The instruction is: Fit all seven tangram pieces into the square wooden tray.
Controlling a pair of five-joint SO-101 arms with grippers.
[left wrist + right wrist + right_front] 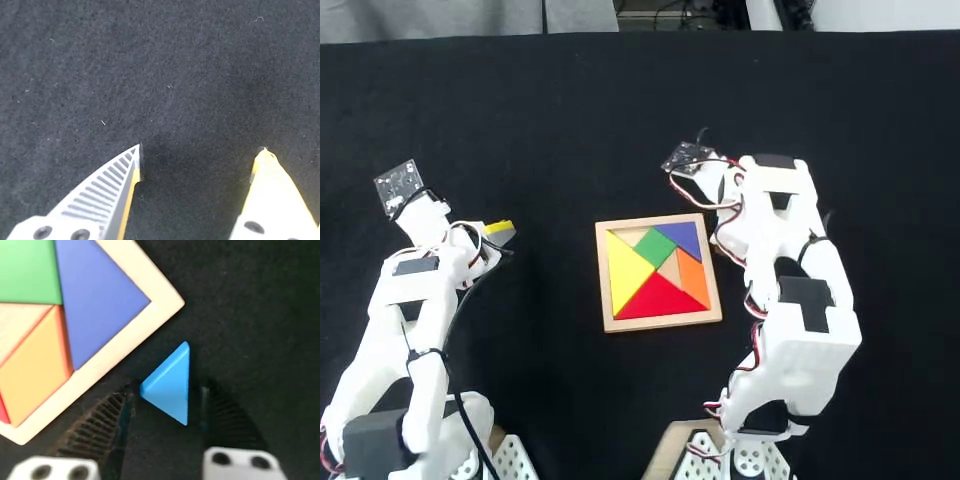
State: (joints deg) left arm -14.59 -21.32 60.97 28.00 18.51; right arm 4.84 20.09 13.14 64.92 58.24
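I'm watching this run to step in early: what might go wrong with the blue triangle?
The blue triangle lies between the fingers of the open right claw, a corner toward one and a flat edge toward the other; closing may spin it out. It lies close to the corner of the wooden tray, so a finger may nudge the tray and shift the pieces inside.

The high camera looks down over the whole table [520,100]; wrist cameras face it closely (right shares the tray [165,305] corner).
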